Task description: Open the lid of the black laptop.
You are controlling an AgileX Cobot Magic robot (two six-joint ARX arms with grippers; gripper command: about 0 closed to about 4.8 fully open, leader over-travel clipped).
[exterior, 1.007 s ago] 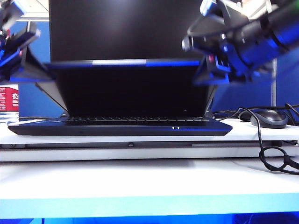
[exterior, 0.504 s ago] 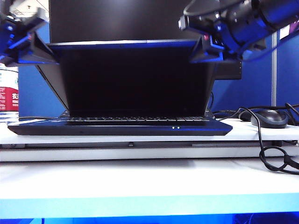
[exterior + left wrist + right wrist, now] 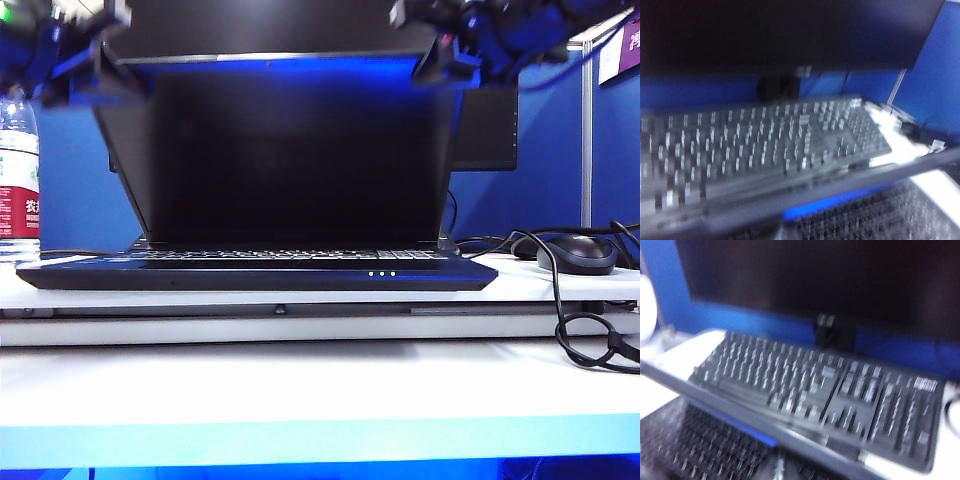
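Left fingers (image 3: pixel 100 65), right fingers (image 3: pixel 445 60), at raised lid (image 3: pixel 290 150) top corners

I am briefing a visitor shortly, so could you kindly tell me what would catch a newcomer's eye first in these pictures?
The black laptop sits mid-table, its lid raised nearly upright with a dark screen. The left gripper and right gripper are at the lid's top corners; their jaws are closed. A mouse lies to the right and a water bottle stands at the left edge.
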